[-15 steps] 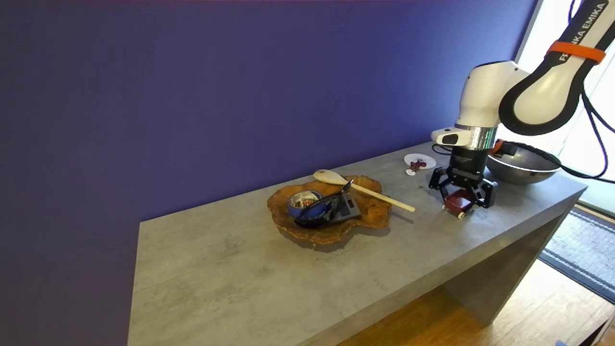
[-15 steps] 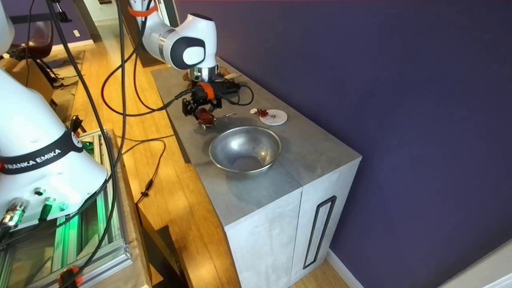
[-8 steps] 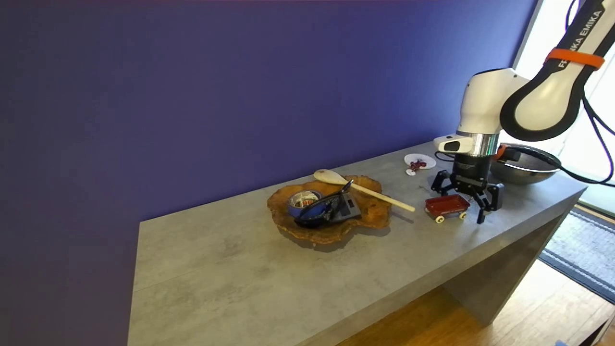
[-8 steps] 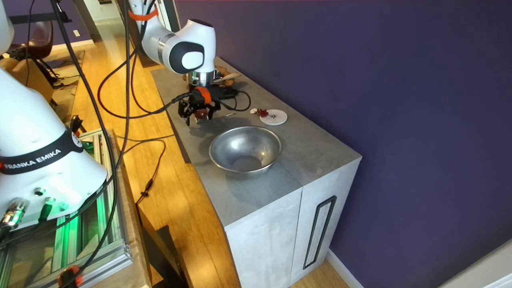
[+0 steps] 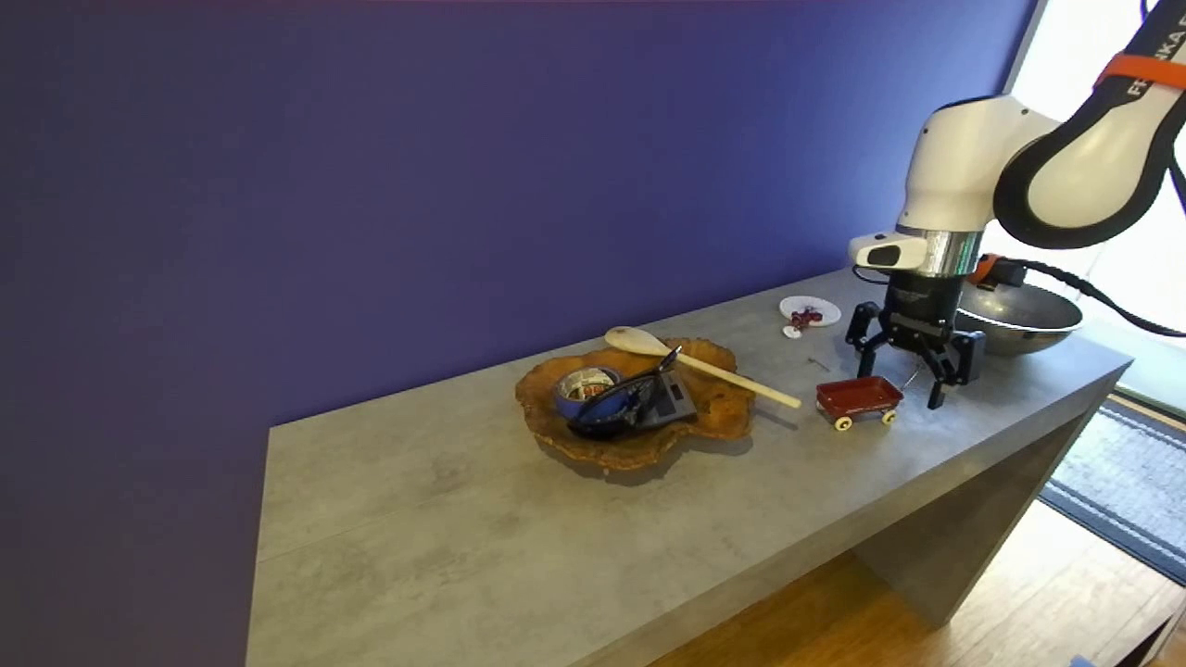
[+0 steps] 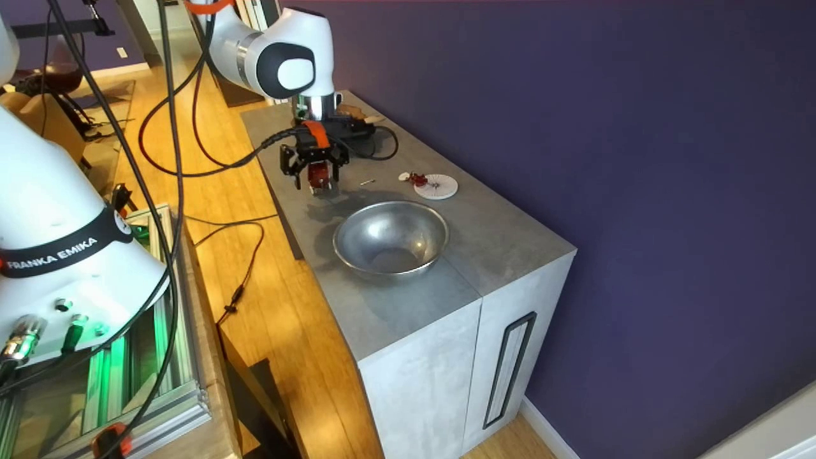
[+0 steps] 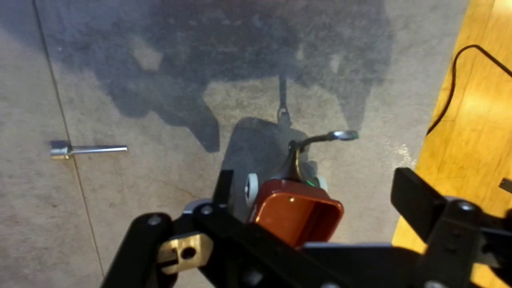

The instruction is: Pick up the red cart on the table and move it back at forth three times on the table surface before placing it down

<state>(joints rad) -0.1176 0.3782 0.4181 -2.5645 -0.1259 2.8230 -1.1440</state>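
"Gripper (image 5: 901, 390) risen since half a second ago; red cart (image 5: 859, 396) barely shifted. State of the fingers (image 7: 223, 187)?"

"Spread apart; neither appears to touch the cart, which stands upright on the grey table (image 5: 445, 528), near the wooden spoon (image 5: 741, 381)."

"Bearing of this on the task?"

"Cart judged released. Completion of three passes cannot be established; if any remain, a fresh grip is required."

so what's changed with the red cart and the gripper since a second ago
In an exterior view, the red cart has turned and shifted picture-left, while the gripper has moved right and slightly up. The cart appears to have been let go: the gripper stands open. The wooden tray, spoon and metal bowl stayed put.
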